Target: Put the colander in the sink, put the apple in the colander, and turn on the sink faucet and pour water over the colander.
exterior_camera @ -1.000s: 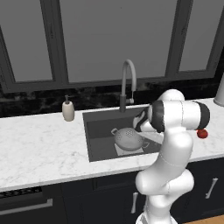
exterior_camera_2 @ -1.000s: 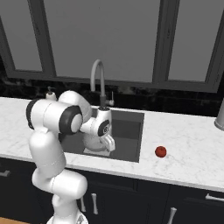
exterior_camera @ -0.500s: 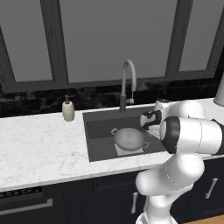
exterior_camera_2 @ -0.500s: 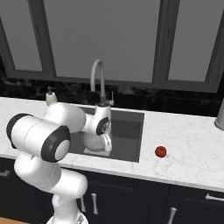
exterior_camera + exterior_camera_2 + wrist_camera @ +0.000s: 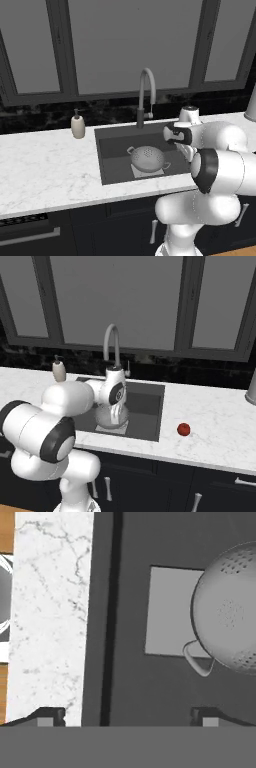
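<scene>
The silvery colander (image 5: 147, 159) stands upright on the pale drain plate (image 5: 167, 612) in the dark sink (image 5: 114, 150). In the hand view the colander (image 5: 227, 614) lies to the right, one loop handle toward me. My gripper (image 5: 127, 716) hangs open over the sink floor (image 5: 150, 687) beside the colander, with nothing between its fingertips (image 5: 48, 716). From the right base view the gripper (image 5: 116, 413) points down in front of the colander (image 5: 107, 418). The red apple (image 5: 183, 429) rests on the counter right of the sink (image 5: 147, 406). The tall faucet (image 5: 145, 95) arches behind the basin.
A beige soap dispenser (image 5: 77, 125) stands left of the sink on the white marble counter (image 5: 45, 170). A grey metal vessel (image 5: 251, 388) sits at the counter's far right. Dark windows run behind the counter, and dark cabinets (image 5: 210, 491) below it.
My hand has drawn away from the colander toward the sink's right side, and the arm's bulky joints have swung nearer the cameras. The colander and apple have not moved.
</scene>
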Controlling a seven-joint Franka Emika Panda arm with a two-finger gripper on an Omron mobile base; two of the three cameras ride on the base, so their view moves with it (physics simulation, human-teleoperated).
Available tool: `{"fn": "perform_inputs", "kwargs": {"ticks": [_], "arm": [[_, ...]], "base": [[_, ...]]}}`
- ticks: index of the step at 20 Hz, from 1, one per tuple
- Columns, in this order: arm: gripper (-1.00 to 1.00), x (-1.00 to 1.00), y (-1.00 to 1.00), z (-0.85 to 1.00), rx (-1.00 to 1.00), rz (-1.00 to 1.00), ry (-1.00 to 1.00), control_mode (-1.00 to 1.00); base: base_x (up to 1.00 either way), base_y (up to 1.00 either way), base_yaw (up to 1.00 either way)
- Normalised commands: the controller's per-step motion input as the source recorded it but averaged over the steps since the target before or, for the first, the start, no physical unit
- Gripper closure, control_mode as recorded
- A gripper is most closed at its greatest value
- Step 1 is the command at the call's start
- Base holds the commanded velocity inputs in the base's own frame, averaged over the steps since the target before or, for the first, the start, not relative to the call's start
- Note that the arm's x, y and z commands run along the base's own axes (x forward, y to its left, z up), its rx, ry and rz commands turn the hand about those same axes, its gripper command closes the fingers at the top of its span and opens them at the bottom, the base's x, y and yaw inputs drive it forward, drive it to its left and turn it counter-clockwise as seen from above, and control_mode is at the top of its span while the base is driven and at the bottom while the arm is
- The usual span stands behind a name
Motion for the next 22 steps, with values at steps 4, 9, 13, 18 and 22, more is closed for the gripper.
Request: {"fn": "perform_inputs", "kwargs": {"ticks": [4, 9, 13, 18, 22], "arm": [[-1.00, -0.16, -0.03, 0.36, 0.00, -0.59, 0.00, -1.00], [-1.00, -0.08, -0.21, 0.28, 0.00, -0.61, 0.00, -1.00], [-1.00, -0.16, -0.56, 0.09, 0.03, -0.53, 0.00, -1.00], [-1.00, -0.15, -0.54, 0.04, 0.06, -0.54, 0.00, -1.00], [-1.00, -0.04, -0.39, 0.01, 0.05, -0.58, 0.00, -1.00]], "base": [[0.00, 0.00, 0.00], [0.00, 0.00, 0.00], [0.00, 0.00, 0.00], [0.00, 0.00, 0.00], [0.00, 0.00, 0.00]]}}
